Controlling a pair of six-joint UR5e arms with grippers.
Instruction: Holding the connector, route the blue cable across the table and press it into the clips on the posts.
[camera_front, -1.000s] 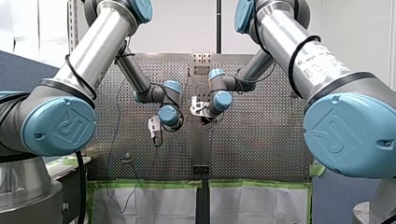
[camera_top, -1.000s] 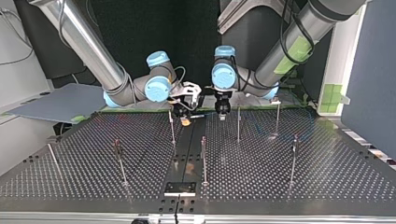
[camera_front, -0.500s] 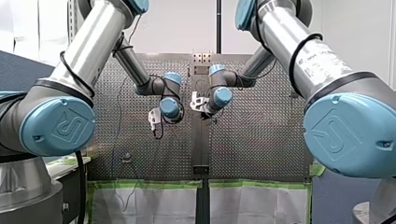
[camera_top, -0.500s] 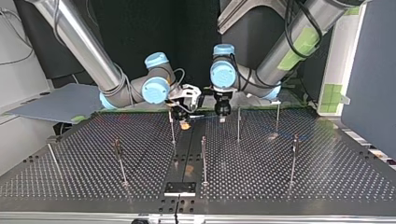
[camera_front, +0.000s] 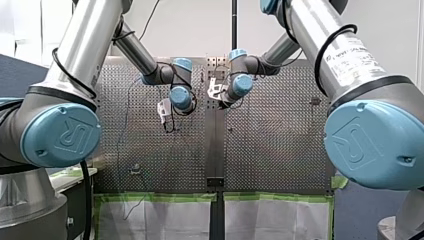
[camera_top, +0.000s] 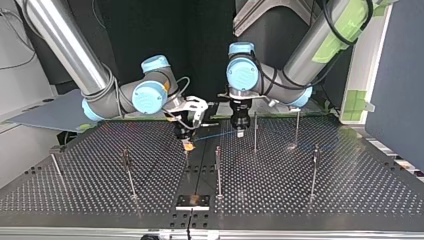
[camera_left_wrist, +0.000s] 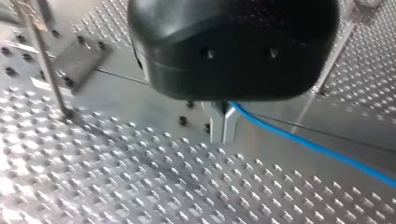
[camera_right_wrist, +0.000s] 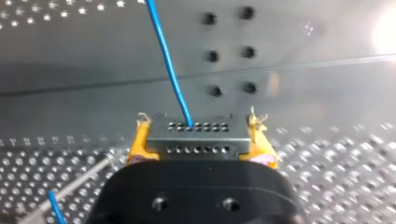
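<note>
In the right wrist view my right gripper (camera_right_wrist: 198, 151) has its yellow pads (camera_right_wrist: 138, 144) shut on the grey metal connector (camera_right_wrist: 196, 135). The blue cable (camera_right_wrist: 168, 60) leaves the connector's face and runs ahead over the plate. In the left wrist view my left gripper (camera_left_wrist: 223, 126) has its metal fingers shut on the blue cable (camera_left_wrist: 317, 149), which trails off to one side. In the top view my right gripper (camera_top: 187, 142) hangs just left of centre, my left gripper (camera_top: 240, 131) just right of it. The cable (camera_top: 212, 136) is stretched between them.
Several thin posts stand on the perforated table (camera_top: 300, 200): one (camera_top: 255, 132) beside my left gripper, one (camera_top: 218, 170) nearer the camera, others (camera_top: 129, 175) (camera_top: 315, 170) further out. A small plate (camera_top: 192, 201) lies at the table's near edge.
Both grippers have moved toward the camera in the top view. My right gripper also shifted to that view's left, and the cable span between the two grippers has lengthened.
</note>
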